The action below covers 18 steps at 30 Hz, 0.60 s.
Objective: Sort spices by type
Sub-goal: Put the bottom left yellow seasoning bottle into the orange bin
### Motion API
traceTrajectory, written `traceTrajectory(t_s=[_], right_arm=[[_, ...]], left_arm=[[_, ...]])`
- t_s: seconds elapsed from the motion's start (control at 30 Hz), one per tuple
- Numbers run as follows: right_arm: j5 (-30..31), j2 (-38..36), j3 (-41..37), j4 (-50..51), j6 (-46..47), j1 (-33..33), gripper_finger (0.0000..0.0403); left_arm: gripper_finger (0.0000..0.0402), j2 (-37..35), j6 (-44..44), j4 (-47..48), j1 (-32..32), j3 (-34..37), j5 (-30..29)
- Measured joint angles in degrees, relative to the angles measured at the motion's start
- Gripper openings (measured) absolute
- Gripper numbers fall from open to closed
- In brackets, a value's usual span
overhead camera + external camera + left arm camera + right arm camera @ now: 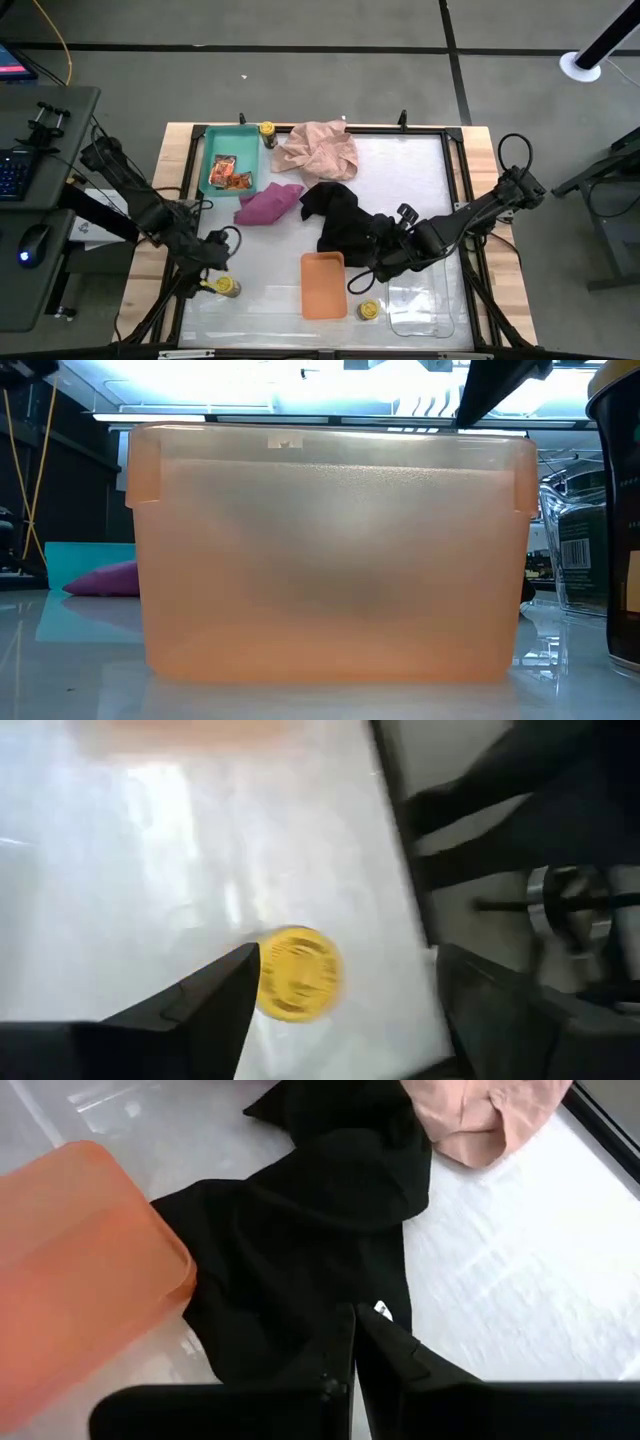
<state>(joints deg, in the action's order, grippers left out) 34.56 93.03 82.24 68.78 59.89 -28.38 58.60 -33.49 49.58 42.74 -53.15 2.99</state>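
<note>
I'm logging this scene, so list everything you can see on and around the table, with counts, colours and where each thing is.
Yellow-lid jars: three; one by the teal tray's far right corner, one near the left gripper at the near left, one between the orange and clear trays.
Packets: a few, orange-red, in the teal tray.
Teal tray: one, far left.
Orange tray: one, near middle.
Clear tray: one, near right.
Pink cloth: one, far middle.
Magenta cloth: one, beside the teal tray.
Black cloth: one, centre.
Keyboard and mouse: one each, desk at left.
Left gripper: open, at the near-left jar.
Right gripper: shut, over the black cloth's edge.
</note>
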Motion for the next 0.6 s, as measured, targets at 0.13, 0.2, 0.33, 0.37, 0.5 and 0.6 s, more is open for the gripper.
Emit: traceTrajectory(t_s=[0.13, 0.2, 0.33, 0.37, 0.5, 0.6], right_arm=[[-0.08, 0.0, -0.64, -0.44, 0.15, 0.39, 0.0007], [-0.03, 0.0, -0.66, -0.46, 0.09, 0.47, 0.0007], [0.01, 0.0, -0.66, -0.39, 0.05, 0.65, 0.0007], [0.04, 0.0, -0.66, -0.37, 0.05, 0.65, 0.0007], [0.19, 0.0, -0.66, -0.29, 0.05, 0.65, 0.0007], [0.19, 0.0, -0.66, -0.29, 0.05, 0.65, 0.0007]], left_arm=[[0.0297, 4.53, 2.07, 0.12, 0.19, 0.0, -1.47], [0.0297, 6.71, 1.58, -0.04, 0.74, 0.01, -0.76], [0.0297, 9.7, 2.23, -0.07, 2.64, 0.02, -0.61], [0.0297, 10.26, 2.83, 0.09, 3.09, 0.02, -1.24], [0.0298, 11.44, 3.75, 0.55, 3.95, 0.02, -4.43], [0.0298, 11.83, 4.27, 0.62, 4.41, 0.02, -4.94]])
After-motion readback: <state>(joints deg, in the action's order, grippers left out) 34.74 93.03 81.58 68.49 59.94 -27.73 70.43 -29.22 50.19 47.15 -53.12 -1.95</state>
